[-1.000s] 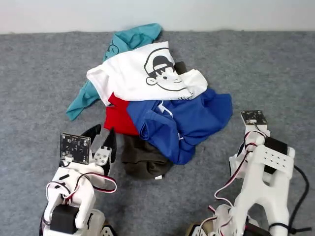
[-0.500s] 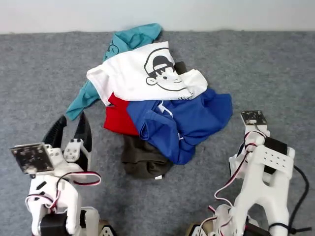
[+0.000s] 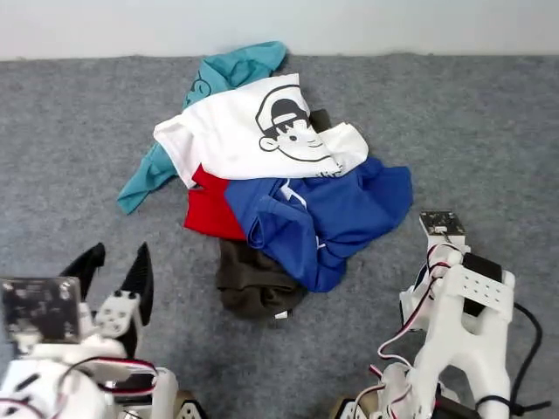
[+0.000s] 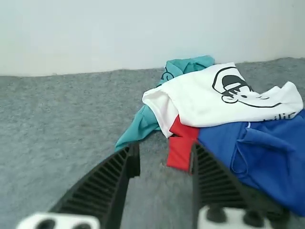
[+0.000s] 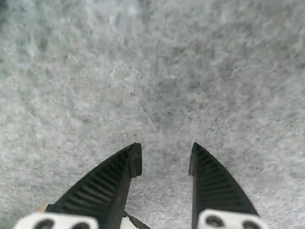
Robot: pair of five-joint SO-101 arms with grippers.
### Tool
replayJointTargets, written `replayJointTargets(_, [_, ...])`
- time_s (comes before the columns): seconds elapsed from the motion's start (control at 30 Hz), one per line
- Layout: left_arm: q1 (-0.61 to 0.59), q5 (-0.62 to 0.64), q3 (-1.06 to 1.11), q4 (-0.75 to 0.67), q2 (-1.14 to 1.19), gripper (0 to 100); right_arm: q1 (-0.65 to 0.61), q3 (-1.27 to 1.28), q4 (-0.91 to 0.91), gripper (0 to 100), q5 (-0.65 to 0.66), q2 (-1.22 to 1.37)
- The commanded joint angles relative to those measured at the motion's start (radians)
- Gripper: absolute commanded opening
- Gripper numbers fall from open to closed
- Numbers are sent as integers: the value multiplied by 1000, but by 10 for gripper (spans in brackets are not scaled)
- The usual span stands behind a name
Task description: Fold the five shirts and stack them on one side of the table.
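Observation:
Several shirts lie in a loose pile mid-table: a teal shirt [image 3: 229,74] at the back, a white shirt [image 3: 249,131] with a cartoon face, a red shirt [image 3: 210,209], a blue shirt [image 3: 327,214] and a dark brown shirt [image 3: 253,284] at the front. My left gripper [image 3: 116,264] stands open at the front left, apart from the pile; in its wrist view the left gripper [image 4: 164,160] faces the teal shirt [image 4: 186,67], white shirt [image 4: 214,95], red shirt [image 4: 181,143] and blue shirt [image 4: 259,148]. My right gripper [image 5: 163,160] hangs open over bare carpet, holding nothing.
A grey carpet [image 3: 489,122] covers the table, with open stretches left and right of the pile. A pale wall [image 3: 393,26] bounds the far edge. The right arm [image 3: 458,301] stands at the front right, close to the blue shirt's edge.
My left gripper has swung left, away from the dark brown shirt, then pulled back toward the front edge. The right arm has shifted slightly. The shirts have not moved.

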Motion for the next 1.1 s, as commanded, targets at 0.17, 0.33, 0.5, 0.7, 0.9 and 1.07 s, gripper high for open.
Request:
replayJointTargets(0.17, [-9, -11, -455, 97, 736, 176, 12, -5, -5, 179, -6, 2])
replayJointTargets(0.33, [97, -11, -541, 69, 999, 177, 12, -5, -5, 179, -6, 2])
replayJointTargets(0.5, [252, -12, -550, -95, 1186, 213, 12, -5, -7, 179, -6, 2])
replayJointTargets(0.7, [282, -11, -538, -229, 1528, 299, 12, -5, -2, 179, -6, 2])
replayJointTargets(0.9, [285, -12, -582, -342, 1823, 309, 12, -5, -2, 179, -6, 2])
replayJointTargets(1.07, [247, -8, -786, -364, 2038, 306, 12, -5, -2, 179, -6, 2])
